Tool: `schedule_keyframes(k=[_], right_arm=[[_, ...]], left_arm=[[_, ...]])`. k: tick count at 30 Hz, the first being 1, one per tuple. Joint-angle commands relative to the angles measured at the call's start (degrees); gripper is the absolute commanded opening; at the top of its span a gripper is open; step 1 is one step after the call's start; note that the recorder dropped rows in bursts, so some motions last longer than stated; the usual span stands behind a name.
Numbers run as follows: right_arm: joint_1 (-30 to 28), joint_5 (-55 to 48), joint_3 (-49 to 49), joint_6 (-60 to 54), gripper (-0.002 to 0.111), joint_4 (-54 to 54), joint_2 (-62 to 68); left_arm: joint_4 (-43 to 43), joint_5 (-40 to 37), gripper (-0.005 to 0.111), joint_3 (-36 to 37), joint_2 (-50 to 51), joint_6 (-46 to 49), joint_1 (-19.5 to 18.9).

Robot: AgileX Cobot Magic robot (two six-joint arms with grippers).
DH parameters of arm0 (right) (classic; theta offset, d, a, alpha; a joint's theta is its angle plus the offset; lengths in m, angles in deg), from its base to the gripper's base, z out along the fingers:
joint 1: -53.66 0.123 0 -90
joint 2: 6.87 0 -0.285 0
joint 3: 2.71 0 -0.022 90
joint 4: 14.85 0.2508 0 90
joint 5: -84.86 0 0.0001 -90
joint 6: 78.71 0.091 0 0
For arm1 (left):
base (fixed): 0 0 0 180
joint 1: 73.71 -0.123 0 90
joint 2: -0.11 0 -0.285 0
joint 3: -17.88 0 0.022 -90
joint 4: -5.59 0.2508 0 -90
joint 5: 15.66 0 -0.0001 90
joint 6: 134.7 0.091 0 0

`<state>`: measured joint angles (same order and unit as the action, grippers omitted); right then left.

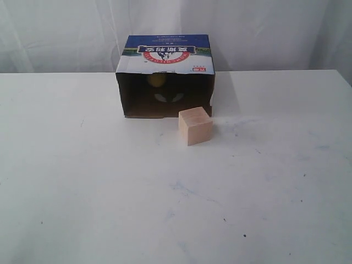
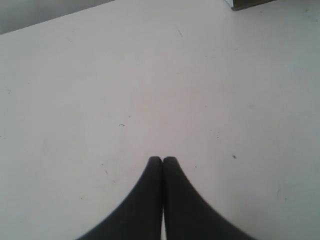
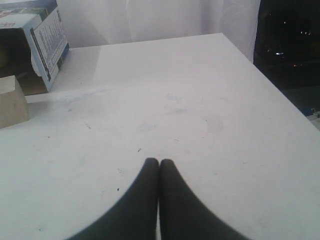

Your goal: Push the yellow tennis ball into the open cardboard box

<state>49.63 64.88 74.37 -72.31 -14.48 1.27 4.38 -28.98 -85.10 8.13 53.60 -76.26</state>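
Observation:
The open cardboard box [image 1: 165,63] lies on its side at the back of the white table, its dark mouth facing the front, its blue and white printed panel on top. The yellow tennis ball [image 1: 156,80] rests deep inside it, dim against the back wall. Neither arm shows in the exterior view. My left gripper [image 2: 162,159] is shut over bare table, with only a box corner [image 2: 245,4] at the frame's edge. My right gripper [image 3: 159,161] is shut too, well away from the box [image 3: 42,35].
A pale wooden cube [image 1: 195,125] stands just in front of the box's right corner, also seen in the right wrist view [image 3: 12,101]. The table's right edge [image 3: 270,85] drops to a dark area. White curtains hang behind.

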Motion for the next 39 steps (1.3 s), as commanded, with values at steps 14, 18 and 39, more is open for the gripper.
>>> schedule_keyframes(k=[14,18,39], right_arm=[[0.0,0.4,0.1,-0.1,0.0,0.0,-0.4],[0.0,0.4,0.1,-0.1,0.0,0.0,-0.4],[0.0,0.4,0.1,-0.1,0.0,0.0,-0.4]], left_arm=[[-1.7,-5.8,0.0,0.2,-0.2,-6.9,-0.2],[-1.7,-5.8,0.0,0.2,-0.2,-6.9,-0.2],[-1.7,-5.8,0.0,0.2,-0.2,-6.9,-0.2]])
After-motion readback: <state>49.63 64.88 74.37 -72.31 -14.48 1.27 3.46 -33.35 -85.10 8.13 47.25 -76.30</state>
